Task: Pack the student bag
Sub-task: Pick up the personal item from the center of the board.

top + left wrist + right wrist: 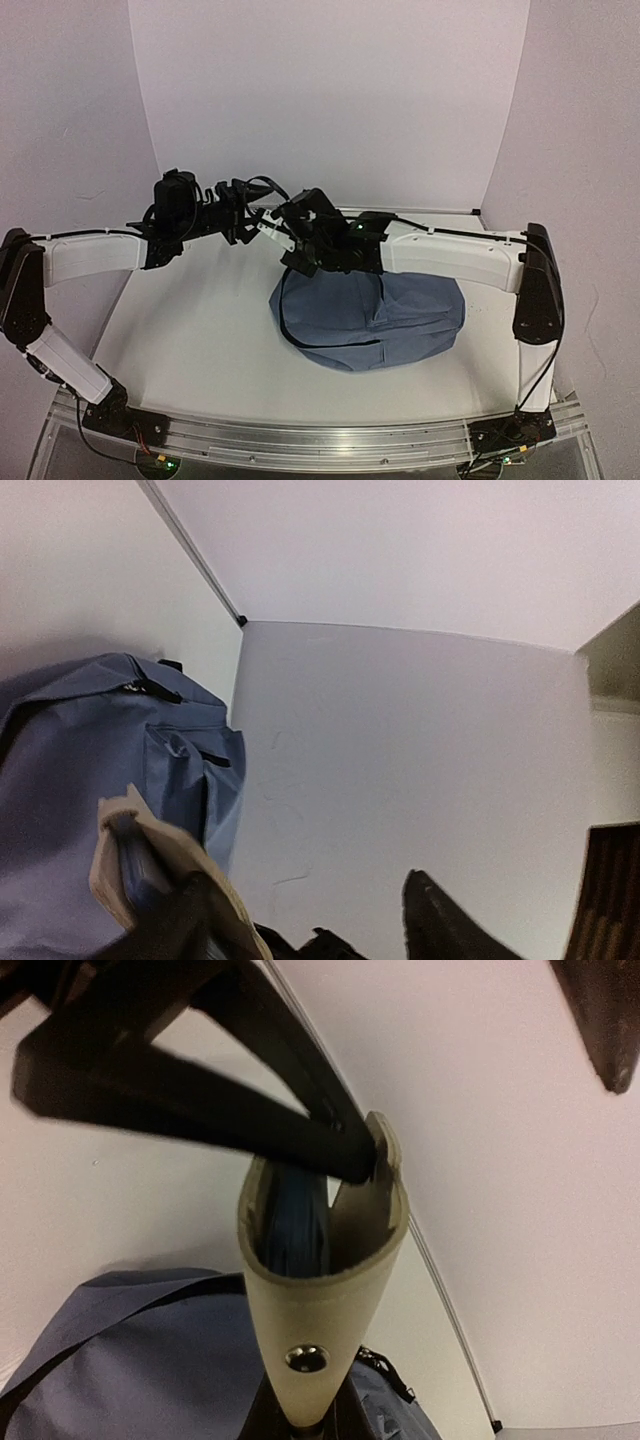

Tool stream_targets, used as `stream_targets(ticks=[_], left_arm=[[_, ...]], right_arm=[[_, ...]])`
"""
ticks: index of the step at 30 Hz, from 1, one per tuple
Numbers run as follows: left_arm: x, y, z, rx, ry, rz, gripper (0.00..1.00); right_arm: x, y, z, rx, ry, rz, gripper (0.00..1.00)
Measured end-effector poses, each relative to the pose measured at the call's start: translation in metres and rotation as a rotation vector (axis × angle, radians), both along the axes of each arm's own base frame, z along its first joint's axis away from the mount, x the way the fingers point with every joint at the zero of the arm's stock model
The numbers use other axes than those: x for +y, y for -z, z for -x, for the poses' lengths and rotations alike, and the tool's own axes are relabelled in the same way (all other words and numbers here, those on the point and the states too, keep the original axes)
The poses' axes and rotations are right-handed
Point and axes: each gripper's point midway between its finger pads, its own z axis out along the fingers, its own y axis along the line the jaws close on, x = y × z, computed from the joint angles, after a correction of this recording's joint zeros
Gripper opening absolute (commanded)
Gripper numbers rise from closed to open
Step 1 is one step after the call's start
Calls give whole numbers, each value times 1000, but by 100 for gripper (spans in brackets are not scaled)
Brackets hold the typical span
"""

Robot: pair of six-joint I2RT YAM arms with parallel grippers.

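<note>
The right fingers point(320, 1290) are clenched together, and a cream case with a metal snap stands at their tips in the middle of the right wrist view, apparently pinched there. A left finger reaches in from the upper left of that frame. My reading is that this grip holds the case up, clear of the soft bag. The left fingers point(200, 870) stand released at the bottom of the left wrist view, a bare gap between them and nothing held. They are near the other pair, probably ready to take a zipper or a second hold. In the overhead view the two wrists meet just above centre. Below and right of them the large blue-grey fabric backpack point(400, 310) lies slumped on the white surface point(200, 330), under the right arm, with a black strap line running up from its left edge toward the clenched fingers. The case is still outside the bag, so I judge the packing is not finished.
</note>
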Motion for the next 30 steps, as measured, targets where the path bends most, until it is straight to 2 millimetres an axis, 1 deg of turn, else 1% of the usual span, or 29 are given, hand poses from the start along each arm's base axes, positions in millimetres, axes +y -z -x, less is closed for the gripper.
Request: stream_targets(ticks=[3,6,8,10,12,14,15,17,19,21,24,27,30], left_arm=[[6,-6,1,-66,-10,-104,96],[18,-19,8,-152,-27,-202,98],[28,-29,16,-230,-32,-259,98],[37,-40,25,-315,-29,-313,97],[43,-50,34,-397,-19,-347,95],[44,-54,44,-471,14,-359,92],[42,-53,49,-498,39,-361,90],[37,-48,58,-542,94,-358,86],[31,-39,64,-559,149,-345,83],[24,-29,69,-569,199,-327,81],[13,-18,73,-573,256,-307,80],[1,-17,79,-597,300,-282,78],[-12,-20,87,-638,349,-239,75]], right_arm=[[-7,-7,11,57,-29,-37,0],[-12,-33,22,140,-72,-151,0],[-21,-52,24,220,-91,-259,0],[-36,-69,18,332,-100,-388,0],[-56,-82,4,435,-85,-509,0],[-75,-87,-9,539,-59,-613,0],[-82,-87,-14,595,-50,-658,0],[-91,-88,-15,713,-44,-731,0],[-87,-91,-2,829,-81,-783,0],[-78,-94,16,946,-136,-818,0],[-67,-92,39,1088,-191,-851,0],[-60,-84,55,1217,-213,-875,0],[-57,-82,62,1303,-221,-905,0]])
